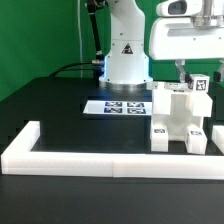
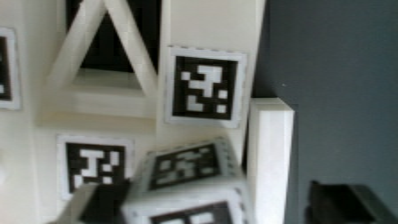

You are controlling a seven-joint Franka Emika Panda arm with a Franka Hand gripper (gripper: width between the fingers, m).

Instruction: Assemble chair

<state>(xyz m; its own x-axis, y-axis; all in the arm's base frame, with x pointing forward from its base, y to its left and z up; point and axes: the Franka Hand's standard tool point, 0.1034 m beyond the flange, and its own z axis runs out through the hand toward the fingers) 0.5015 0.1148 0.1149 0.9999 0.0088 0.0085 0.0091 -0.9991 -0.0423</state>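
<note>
One tagged block [image 2: 187, 188] atop the half-built chair [image 1: 178, 120] lies under my gripper [image 1: 185, 72]; it is not clamped yet. Next: grip it squarely.

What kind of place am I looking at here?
Most likely a robotics research lab: a white robot arm stands on a black table before a green backdrop, beside a marker board of printed tags, with tagged white chair parts nearby.
</note>
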